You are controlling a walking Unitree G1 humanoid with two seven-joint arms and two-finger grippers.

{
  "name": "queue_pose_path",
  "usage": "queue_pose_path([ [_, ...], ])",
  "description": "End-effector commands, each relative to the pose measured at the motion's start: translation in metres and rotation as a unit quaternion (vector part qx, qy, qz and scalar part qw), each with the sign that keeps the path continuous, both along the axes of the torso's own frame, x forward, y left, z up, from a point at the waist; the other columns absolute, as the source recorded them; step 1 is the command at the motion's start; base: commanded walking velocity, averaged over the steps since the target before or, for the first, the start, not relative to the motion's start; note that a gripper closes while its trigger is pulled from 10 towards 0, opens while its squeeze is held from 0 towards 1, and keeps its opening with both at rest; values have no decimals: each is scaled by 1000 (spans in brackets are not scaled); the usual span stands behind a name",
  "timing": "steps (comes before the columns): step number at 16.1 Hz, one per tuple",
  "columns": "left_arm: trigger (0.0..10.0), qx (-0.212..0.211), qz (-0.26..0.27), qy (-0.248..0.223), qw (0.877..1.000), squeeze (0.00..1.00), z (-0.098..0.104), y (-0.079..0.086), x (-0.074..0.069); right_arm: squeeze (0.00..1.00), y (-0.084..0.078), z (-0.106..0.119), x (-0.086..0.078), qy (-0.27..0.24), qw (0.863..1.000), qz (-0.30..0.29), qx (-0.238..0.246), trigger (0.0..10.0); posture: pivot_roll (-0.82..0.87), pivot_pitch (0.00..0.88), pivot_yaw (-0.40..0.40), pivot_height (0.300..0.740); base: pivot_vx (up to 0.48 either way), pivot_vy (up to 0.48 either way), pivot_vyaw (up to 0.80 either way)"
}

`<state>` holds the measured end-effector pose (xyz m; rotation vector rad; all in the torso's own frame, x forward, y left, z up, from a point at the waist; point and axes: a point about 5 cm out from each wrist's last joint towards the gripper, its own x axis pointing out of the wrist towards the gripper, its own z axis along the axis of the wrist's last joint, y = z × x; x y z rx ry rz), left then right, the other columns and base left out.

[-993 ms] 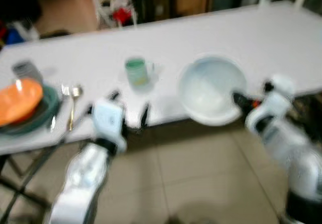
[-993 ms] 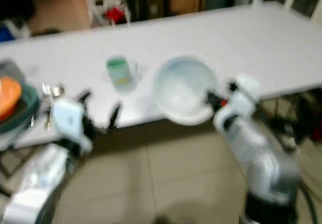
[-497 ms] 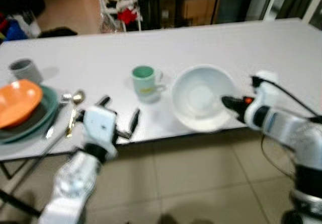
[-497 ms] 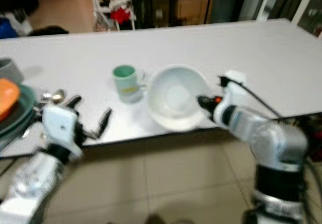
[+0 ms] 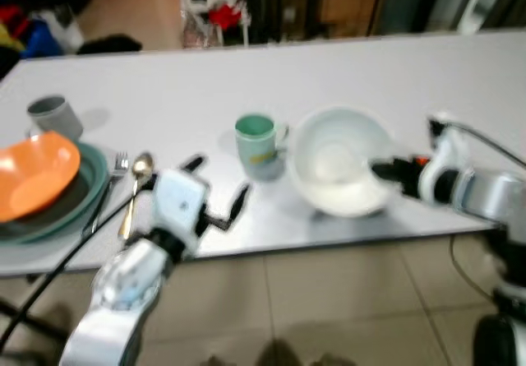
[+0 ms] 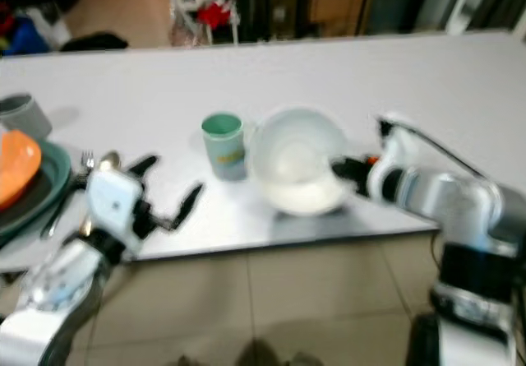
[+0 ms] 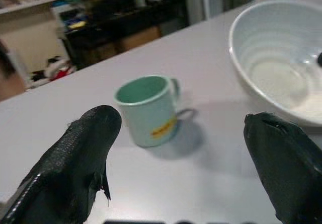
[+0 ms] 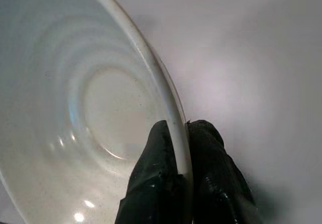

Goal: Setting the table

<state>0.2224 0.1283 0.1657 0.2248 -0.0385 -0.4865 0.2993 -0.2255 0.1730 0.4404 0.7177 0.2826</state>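
A white bowl [image 5: 341, 160] is held above the white table [image 5: 370, 70] near its front edge. My right gripper [image 5: 386, 170] is shut on the bowl's right rim, which runs between the two fingers [image 8: 201, 153]. A green mug [image 5: 256, 144] with a yellow mark stands just left of the bowl. My left gripper [image 5: 218, 181] hovers open over the table's front edge, in front of and left of the mug [image 7: 147, 110], with nothing between its fingers [image 7: 75, 168].
At the far left an orange bowl [image 5: 37, 173] rests on a green plate [image 5: 86, 189], with a fork [image 5: 111, 187] and spoon [image 5: 138, 177] beside it and a grey cup [image 5: 53, 118] behind. A tiled floor lies below the table edge.
The view has shifted as the camera moved. The bowl, held by my right gripper, has come in from the table edge and closer to the mug. The left gripper stays open.
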Motion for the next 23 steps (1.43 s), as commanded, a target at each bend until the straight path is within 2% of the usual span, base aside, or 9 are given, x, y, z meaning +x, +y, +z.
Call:
queue_pose_path([
  [1,10000,7,-20,14,1000,0,-4,-1,1,0,4,12,5,-17,999,16,21,10000,-134,25,55,740,0,0,0],
  [5,10000,4,-86,26,996,0,-2,-14,1,0,-3,9,17,-1,999,-13,40,10000,-143,16,75,740,0,0,0],
  [6,10000,4,-95,30,995,0,-2,-16,4,0,-6,9,25,13,999,-27,42,10000,-151,13,80,740,0,0,0],
  [8,10000,7,-103,33,994,0,-3,-17,4,0,-8,8,35,33,998,-40,40,10000,-148,14,76,740,0,0,0],
  [13,10000,12,-115,47,992,0,-6,-18,-1,0,-5,5,45,63,997,-27,19,10000,-133,20,56,740,0,0,0],
  [17,10000,15,-126,54,990,0,-7,-22,-4,0,-27,-1,60,53,992,-114,-10,10000,-129,29,58,740,0,0,0],
  [23,10000,10,-157,64,986,0,-6,-31,-5,0,-53,-7,57,71,982,-176,-11,10000,-134,35,63,740,0,0,0],
])
